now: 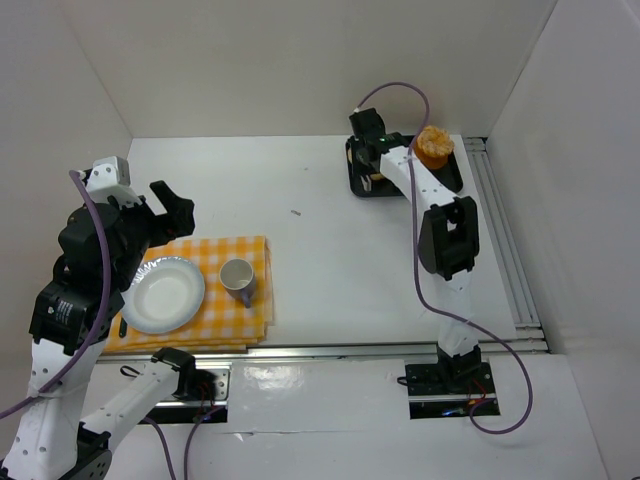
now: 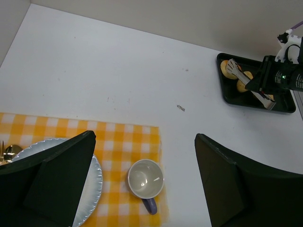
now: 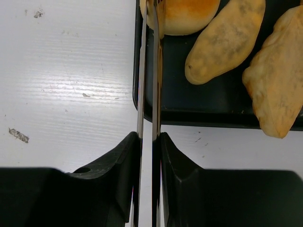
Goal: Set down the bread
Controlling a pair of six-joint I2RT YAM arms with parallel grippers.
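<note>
Near the far edge of the desk (image 1: 320, 250), toward its right corner, a black tray (image 3: 199, 104) holds the bread (image 3: 182, 14), a round golden bun, with two long pieces (image 3: 225, 40) lying beside it. The right hand (image 3: 147, 137) is clamped on a pair of metal tongs (image 3: 147, 71): both fingers press the two blades nearly together. The tong tips reach over the tray rim and meet the bun's edge; whether they pinch it cannot be told. At the near left corner, a checked cloth (image 1: 250, 250) carries a white plate (image 2: 94, 175) and a cup (image 2: 146, 178) just beside it. The left hand (image 2: 144, 139) hangs above the cloth, fingers wide apart, holding nothing.
</note>
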